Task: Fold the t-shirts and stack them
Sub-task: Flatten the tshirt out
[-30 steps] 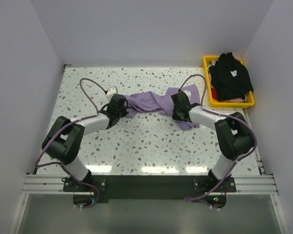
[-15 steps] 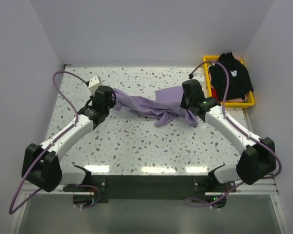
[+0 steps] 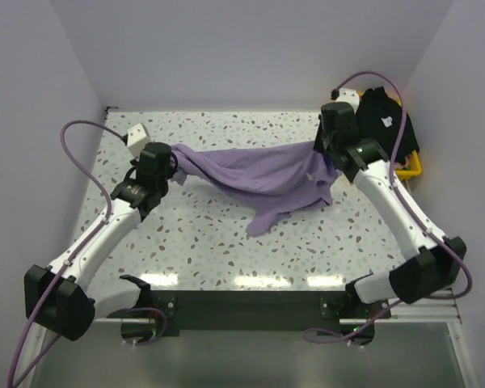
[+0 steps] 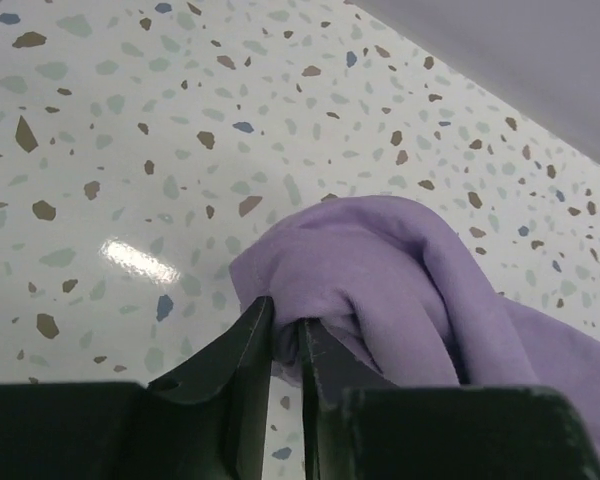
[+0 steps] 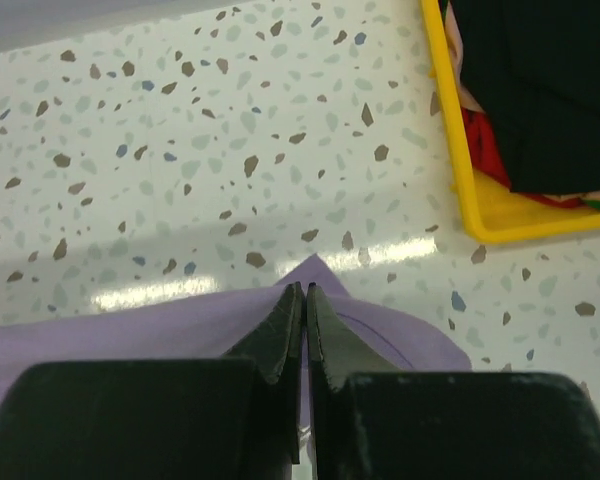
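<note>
Seen from above, both pairs of fingers show. Left fingers [image 4: 242,348] cover the pinched fold of the lavender t-shirt [image 4: 380,270], which runs off the lower right edge. Right fingers [image 5: 283,325] hide its corner the same way. Yellow basket [image 5: 495,212] cut off by top and right edges, black t-shirt [image 5: 540,80] too. Red cloth [image 5: 488,160] under it is only a sliver. Chest mark [image 3: 385,121] too small to read.

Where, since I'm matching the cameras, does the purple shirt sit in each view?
Top: purple shirt stretched across the middle, left to right.
Left wrist: lower right, bunched.
Right wrist: along the bottom edge.
Shared landmark: the speckled table.
</note>
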Controlling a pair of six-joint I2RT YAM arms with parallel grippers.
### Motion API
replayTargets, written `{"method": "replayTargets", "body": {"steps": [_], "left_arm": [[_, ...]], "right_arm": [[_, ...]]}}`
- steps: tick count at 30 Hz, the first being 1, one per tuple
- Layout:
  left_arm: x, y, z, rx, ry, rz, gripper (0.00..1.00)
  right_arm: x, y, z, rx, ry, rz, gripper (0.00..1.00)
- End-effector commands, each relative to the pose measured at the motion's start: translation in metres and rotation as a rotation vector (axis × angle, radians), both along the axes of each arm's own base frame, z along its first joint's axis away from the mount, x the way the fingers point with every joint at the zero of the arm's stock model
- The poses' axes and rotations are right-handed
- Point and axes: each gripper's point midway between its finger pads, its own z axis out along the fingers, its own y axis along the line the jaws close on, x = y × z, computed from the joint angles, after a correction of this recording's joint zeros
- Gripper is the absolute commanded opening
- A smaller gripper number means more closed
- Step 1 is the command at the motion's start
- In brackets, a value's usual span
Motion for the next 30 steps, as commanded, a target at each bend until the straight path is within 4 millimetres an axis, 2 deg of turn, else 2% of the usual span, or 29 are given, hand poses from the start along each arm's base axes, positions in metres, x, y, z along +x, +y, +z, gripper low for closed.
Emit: {"method": "replayTargets", "body": {"steps": [1, 2, 3, 4, 5, 6, 8, 9, 11, 12, 13, 14, 15, 17, 18, 19, 20, 21, 22, 23, 24, 25, 30], "left_arm": [[0.022, 0.016, 0.005, 0.005, -0.002, 0.044, 0.21], [0.028, 0.025, 0.002, -0.012, 0.001, 0.061, 0.28], [0.033, 0.026, 0.000, -0.029, 0.004, 0.055, 0.34], [0.039, 0.022, -0.009, -0.054, 0.025, 0.028, 0.42], [0.044, 0.027, -0.009, -0.077, 0.016, 0.039, 0.54], [0.046, 0.025, -0.010, -0.089, 0.018, 0.025, 0.58], [0.049, 0.019, -0.013, -0.108, 0.017, -0.004, 0.69], [0.048, 0.019, -0.016, -0.111, 0.023, -0.007, 0.71], [0.045, 0.018, -0.021, -0.130, 0.024, -0.002, 0.73], [0.039, 0.018, -0.036, -0.135, 0.053, 0.002, 0.74], [0.035, 0.016, -0.042, -0.149, 0.063, -0.002, 0.74], [0.026, 0.016, -0.062, -0.175, 0.100, 0.015, 0.74], [0.022, 0.016, -0.072, -0.190, 0.115, 0.022, 0.73], [0.017, 0.014, -0.086, -0.231, 0.112, 0.042, 0.70], [0.009, 0.015, -0.102, -0.238, 0.140, 0.052, 0.69], [0.010, 0.013, -0.108, -0.253, 0.137, 0.052, 0.68], [0.008, 0.012, -0.114, -0.266, 0.145, 0.058, 0.67], [0.007, 0.011, -0.120, -0.269, 0.155, 0.057, 0.67], [0.010, 0.009, -0.125, -0.277, 0.157, 0.053, 0.67], [0.012, 0.008, -0.127, -0.278, 0.155, 0.047, 0.66], [0.015, 0.006, -0.127, -0.280, 0.149, 0.040, 0.66], [0.019, 0.004, -0.128, -0.286, 0.144, 0.033, 0.66], [0.046, -0.007, -0.116, -0.299, 0.086, -0.018, 0.64]], "right_arm": [[0.043, -0.007, 0.003, -0.035, 0.004, -0.006, 0.00], [0.060, -0.002, -0.015, -0.040, 0.043, 0.009, 0.00], [0.075, 0.001, -0.008, -0.031, 0.027, 0.011, 0.03], [0.085, -0.003, -0.011, -0.031, 0.037, 0.001, 0.09], [0.098, 0.001, -0.039, -0.035, 0.107, 0.015, 0.17], [0.109, 0.003, -0.024, -0.020, 0.086, 0.021, 0.33], [0.110, 0.004, -0.035, -0.026, 0.152, 0.025, 0.45], [0.108, 0.005, -0.035, -0.017, 0.153, 0.027, 0.55], [0.101, 0.009, -0.029, 0.021, 0.110, 0.032, 0.65], [0.083, 0.005, -0.033, 0.031, 0.117, 0.029, 0.70], [0.073, 0.009, -0.037, 0.057, 0.117, 0.036, 0.70], [0.067, 0.014, -0.039, 0.076, 0.102, 0.049, 0.70], [0.046, 0.012, -0.053, 0.081, 0.125, 0.053, 0.69], [0.027, 0.029, -0.064, 0.110, 0.117, 0.090, 0.68], [0.008, 0.031, -0.093, 0.101, 0.174, 0.095, 0.67], [-0.007, 0.044, -0.090, 0.129, 0.156, 0.124, 0.66], [-0.014, 0.054, -0.096, 0.145, 0.146, 0.151, 0.66], [-0.031, 0.057, -0.121, 0.132, 0.192, 0.163, 0.66], [-0.043, 0.072, -0.122, 0.144, 0.188, 0.197, 0.65], [-0.048, 0.077, -0.127, 0.140, 0.186, 0.204, 0.66], [-0.058, 0.079, -0.142, 0.124, 0.214, 0.209, 0.66], [-0.066, 0.089, -0.147, 0.119, 0.220, 0.232, 0.66], [-0.076, 0.106, -0.173, 0.082, 0.254, 0.252, 0.66]]}}
